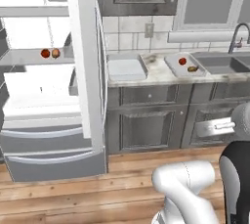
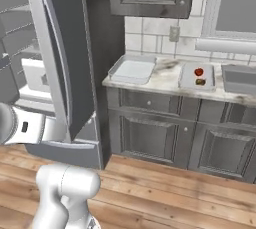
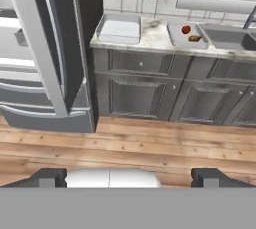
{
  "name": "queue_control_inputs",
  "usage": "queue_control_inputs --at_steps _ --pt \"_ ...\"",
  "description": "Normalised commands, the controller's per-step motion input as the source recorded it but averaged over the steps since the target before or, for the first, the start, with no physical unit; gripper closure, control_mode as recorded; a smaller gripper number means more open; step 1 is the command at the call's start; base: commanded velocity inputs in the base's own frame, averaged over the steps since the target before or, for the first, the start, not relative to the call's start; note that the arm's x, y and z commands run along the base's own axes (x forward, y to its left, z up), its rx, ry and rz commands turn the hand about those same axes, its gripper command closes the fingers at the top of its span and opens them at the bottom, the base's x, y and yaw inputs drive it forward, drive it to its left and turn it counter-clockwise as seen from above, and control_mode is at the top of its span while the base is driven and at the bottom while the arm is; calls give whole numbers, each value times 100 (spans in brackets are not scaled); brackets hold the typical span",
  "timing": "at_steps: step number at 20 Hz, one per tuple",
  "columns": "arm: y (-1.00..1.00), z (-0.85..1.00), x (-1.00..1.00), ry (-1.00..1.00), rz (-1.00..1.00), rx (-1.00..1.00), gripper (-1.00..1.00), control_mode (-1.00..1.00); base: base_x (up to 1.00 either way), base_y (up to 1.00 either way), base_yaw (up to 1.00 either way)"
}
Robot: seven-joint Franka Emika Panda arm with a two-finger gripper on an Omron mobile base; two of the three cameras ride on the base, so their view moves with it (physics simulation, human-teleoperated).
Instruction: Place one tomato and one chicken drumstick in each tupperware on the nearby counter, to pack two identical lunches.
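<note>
Two grey tupperwares stand on the white marble counter. The left tupperware holds nothing. The right tupperware holds a red tomato and a brown chicken drumstick. A second tomato and drumstick lie on a shelf inside the open fridge. My gripper is open and holds nothing. It hangs low over the wood floor, well back from the cabinets, facing the counter.
The fridge door stands open, edge-on, between the fridge shelves and the counter. A grey sink with a faucet lies right of the tupperwares. Dark panelled cabinets run under the counter. Wood floor stretches in front.
</note>
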Motion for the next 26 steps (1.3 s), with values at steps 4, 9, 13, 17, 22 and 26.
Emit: queue_control_inputs --at_steps 4,9,13,17,22,26 --pt "0 0 0 0 0 0 -100 100 0 100 3" --pt "0 0 0 0 0 0 -100 100 1 100 1" --pt "0 0 0 0 0 0 -100 100 13 100 0" --pt "0 0 0 0 0 0 -100 100 29 88 0" --pt "0 0 0 0 0 0 -100 100 39 44 0" --pt "0 0 0 0 0 0 -100 100 36 -14 0"
